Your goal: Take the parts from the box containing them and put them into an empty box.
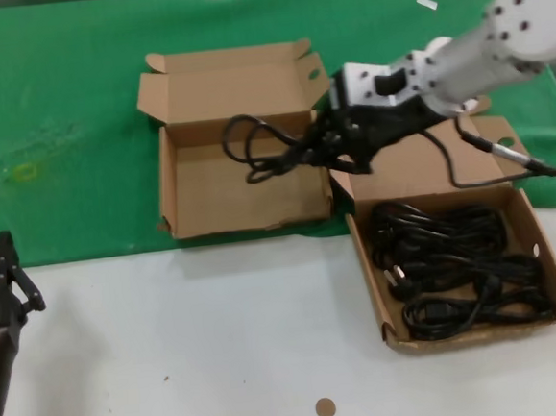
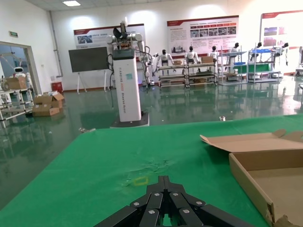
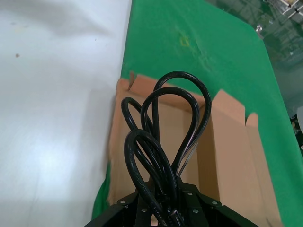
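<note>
The right gripper [image 1: 324, 150], jaws closed on one cord [image 1: 259, 152], holds it over the still-bare empty box [image 1: 173, 192] at far left. Several cords [image 1: 461, 266] remain in the near-right box [image 1: 393, 329]. The left gripper [image 1: 4, 273] waits near left, jaws apparently closed

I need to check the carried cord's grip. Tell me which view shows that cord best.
The right wrist view: the cord fills it, loops rising from the right gripper over the empty box. The head view shows it smaller, hanging from that gripper over the box. The left wrist view shows none of it.
</note>
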Controlling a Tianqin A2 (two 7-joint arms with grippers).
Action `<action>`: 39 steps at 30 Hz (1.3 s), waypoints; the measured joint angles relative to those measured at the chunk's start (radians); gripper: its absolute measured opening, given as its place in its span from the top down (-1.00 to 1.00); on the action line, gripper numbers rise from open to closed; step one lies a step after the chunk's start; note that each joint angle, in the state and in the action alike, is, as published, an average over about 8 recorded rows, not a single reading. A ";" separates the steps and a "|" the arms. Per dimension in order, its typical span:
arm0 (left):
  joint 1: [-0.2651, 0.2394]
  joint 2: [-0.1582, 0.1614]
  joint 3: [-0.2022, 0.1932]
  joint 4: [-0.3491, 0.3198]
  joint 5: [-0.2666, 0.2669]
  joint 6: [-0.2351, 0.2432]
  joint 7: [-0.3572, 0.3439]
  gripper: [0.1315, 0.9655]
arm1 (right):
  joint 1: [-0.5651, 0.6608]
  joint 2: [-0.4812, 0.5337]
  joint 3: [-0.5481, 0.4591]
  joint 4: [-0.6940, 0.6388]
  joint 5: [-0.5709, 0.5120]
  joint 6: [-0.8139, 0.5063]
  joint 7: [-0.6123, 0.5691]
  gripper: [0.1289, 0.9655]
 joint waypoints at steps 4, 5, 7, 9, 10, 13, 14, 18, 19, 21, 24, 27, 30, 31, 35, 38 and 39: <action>0.000 0.000 0.000 0.000 0.000 0.000 0.000 0.97 | 0.026 -0.056 -0.014 -0.064 -0.008 0.025 -0.014 0.78; 0.000 0.000 0.000 0.000 0.000 0.000 0.000 0.97 | 0.033 -0.070 -0.017 -0.082 -0.010 0.032 -0.020 0.78; 0.000 0.000 0.000 0.000 0.000 0.000 0.000 0.97 | 0.047 -0.096 -0.023 -0.118 -0.013 0.046 -0.031 0.78; 0.000 0.000 0.000 0.000 0.000 0.000 0.000 0.97 | 0.062 -0.121 -0.028 -0.156 -0.015 0.061 -0.046 0.78; 0.000 0.000 0.000 0.000 0.000 0.000 0.000 0.97 | 0.068 -0.133 -0.030 -0.175 -0.016 0.068 -0.054 0.78; 0.000 0.000 0.000 0.000 0.000 0.000 0.000 0.97 | 0.088 -0.165 -0.034 -0.235 -0.015 0.089 -0.080 0.78; 0.000 0.000 0.000 0.000 0.000 0.000 0.000 0.97 | 0.094 -0.176 -0.035 -0.256 -0.014 0.097 -0.090 0.78; 0.000 0.000 0.000 0.000 0.000 0.000 0.000 0.97 | 0.121 -0.215 -0.035 -0.346 -0.007 0.126 -0.134 0.78; 0.000 0.000 0.000 0.000 0.000 0.000 0.000 0.97 | 0.127 -0.223 -0.035 -0.367 -0.005 0.133 -0.144 0.79; 0.000 0.000 0.000 0.000 0.000 0.000 0.000 0.97 | 0.139 -0.238 -0.035 -0.408 -0.001 0.145 -0.163 0.79; 0.000 0.000 0.000 0.000 0.000 0.000 0.000 0.97 | 0.157 -0.257 -0.034 -0.461 0.003 0.162 -0.189 0.78; 0.000 0.000 0.000 0.000 0.000 0.000 0.000 0.97 | 0.173 -0.274 -0.034 -0.510 0.006 0.179 -0.215 0.75; 0.000 0.000 0.000 0.000 0.000 0.000 0.000 0.97 | 0.188 -0.288 -0.032 -0.555 0.012 0.195 -0.241 0.72; 0.000 0.000 0.000 0.000 0.000 0.000 0.000 0.97 | 0.193 -0.292 -0.031 -0.568 0.013 0.199 -0.249 0.71; 0.000 0.000 0.000 0.000 0.000 0.000 0.000 0.97 | 0.209 -0.308 -0.027 -0.614 0.022 0.214 -0.278 0.71; 0.000 0.000 0.000 0.000 0.000 0.000 0.000 0.97 | 0.218 -0.318 -0.023 -0.640 0.028 0.225 -0.295 0.62; 0.000 0.000 0.000 0.000 0.000 0.000 0.000 0.97 | 0.221 -0.321 -0.022 -0.647 0.030 0.228 -0.300 0.59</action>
